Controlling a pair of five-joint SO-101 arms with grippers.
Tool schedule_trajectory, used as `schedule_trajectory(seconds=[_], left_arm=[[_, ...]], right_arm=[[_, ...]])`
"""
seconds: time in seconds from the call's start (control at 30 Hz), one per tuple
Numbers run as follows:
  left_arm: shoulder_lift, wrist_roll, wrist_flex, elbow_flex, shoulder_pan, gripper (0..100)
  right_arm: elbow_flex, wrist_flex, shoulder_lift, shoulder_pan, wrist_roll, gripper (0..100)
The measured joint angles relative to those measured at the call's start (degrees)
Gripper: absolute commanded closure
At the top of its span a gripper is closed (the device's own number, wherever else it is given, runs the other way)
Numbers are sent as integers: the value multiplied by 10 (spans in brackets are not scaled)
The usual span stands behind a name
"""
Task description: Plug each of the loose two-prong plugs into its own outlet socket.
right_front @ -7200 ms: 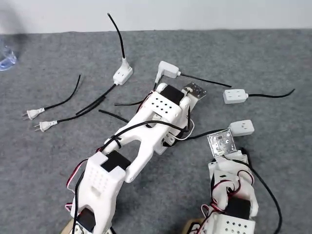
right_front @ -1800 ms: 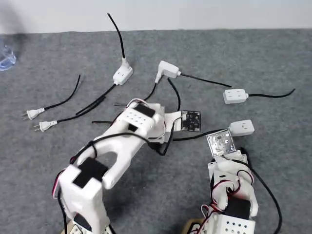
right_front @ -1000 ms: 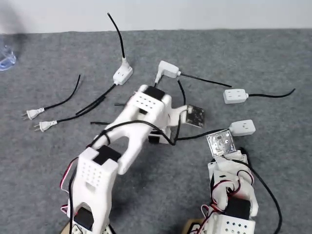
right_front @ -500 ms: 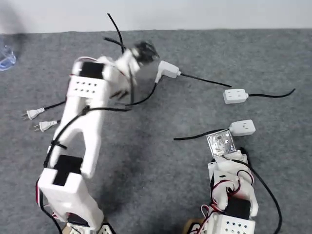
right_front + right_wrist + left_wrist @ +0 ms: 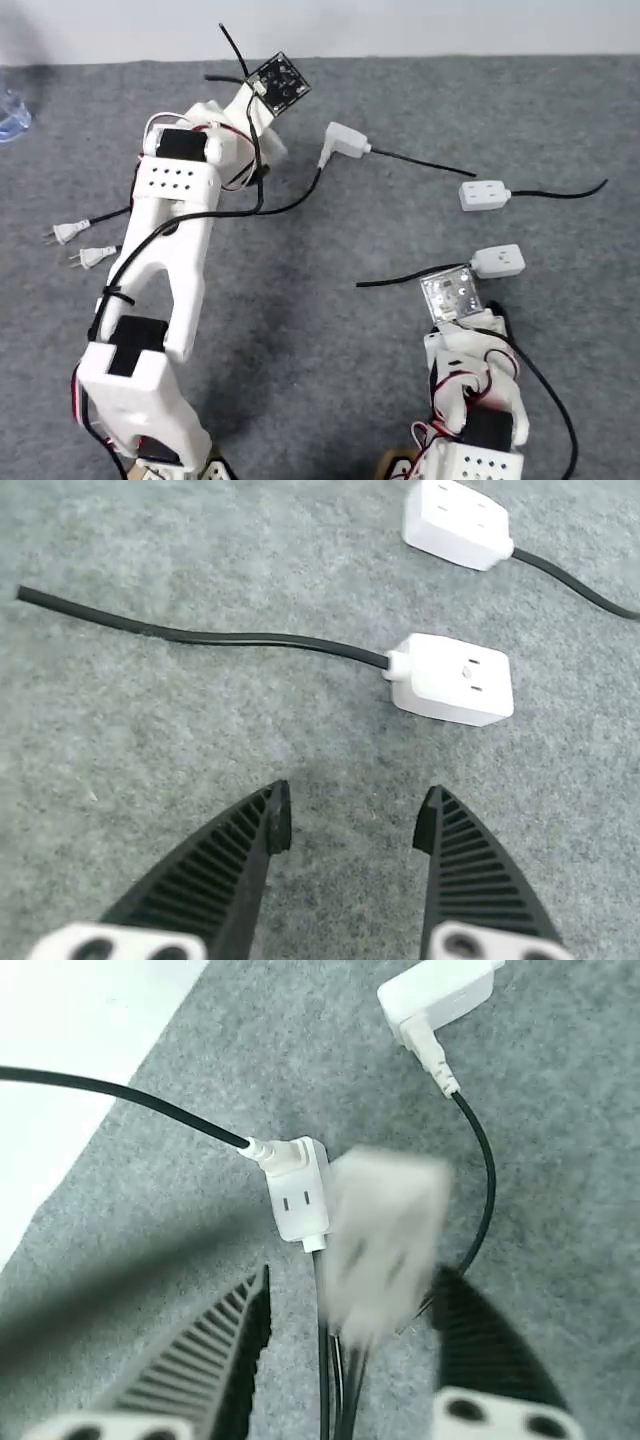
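Observation:
My left gripper (image 5: 353, 1275) hangs open over a white socket (image 5: 297, 1200) at the far left of the carpet. A blurred white piece (image 5: 385, 1235) lies between its fingers; I cannot tell whether they touch it. The left arm (image 5: 175, 215) covers that socket in the high view. An angled white socket (image 5: 340, 143) beside it has a plug (image 5: 430, 1050) in it. Two loose plugs (image 5: 65, 233) (image 5: 90, 258) lie at the left. My right gripper (image 5: 350, 800) is open above bare carpet, just short of a white socket (image 5: 450, 680) (image 5: 497, 261). Another socket (image 5: 457, 522) (image 5: 483, 194) lies farther off.
Black cords cross the carpet near the left arm, and one cord end (image 5: 360, 285) lies left of the right arm. A clear plastic thing (image 5: 12, 110) sits at the far left edge. A white wall (image 5: 450, 25) bounds the carpet at the back.
The left arm has swung from the middle of the carpet to the far left socket, dragging a black cord leftward. The right arm has kept still.

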Motion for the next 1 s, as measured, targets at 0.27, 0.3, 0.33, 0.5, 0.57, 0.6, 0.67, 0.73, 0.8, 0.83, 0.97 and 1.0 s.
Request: schedule_trajectory(seconds=[0.27,0.3,0.33,0.5,0.57,0.6,0.67,0.73,0.8,0.83,0.97,1.0], left_arm=[[0,-6,14,0,0,709],[0,-6,15,0,0,709],[0,-6,18,0,0,709],[-32,-6,79,0,0,709],[-76,-6,120,-7,0,709],[-105,-6,142,-9,0,709],[-171,-6,189,-9,0,709],[-243,-6,233,3,-3,709],[-307,-2,261,39,-22,709],[-335,9,262,67,-39,709],[-432,66,226,222,-124,709],[-453,80,207,269,-147,709]], right_arm=[[0,0,0,-4,7,801],[0,0,0,-4,7,801],[0,0,0,-4,7,801],[0,0,0,-4,7,799],[0,0,0,-4,7,800],[0,0,0,-4,7,800],[0,0,0,-4,7,800],[0,0,0,-4,7,800],[0,0,0,-4,7,800],[0,0,0,-4,8,800],[0,0,0,2,18,800],[-4,0,0,9,21,799]])
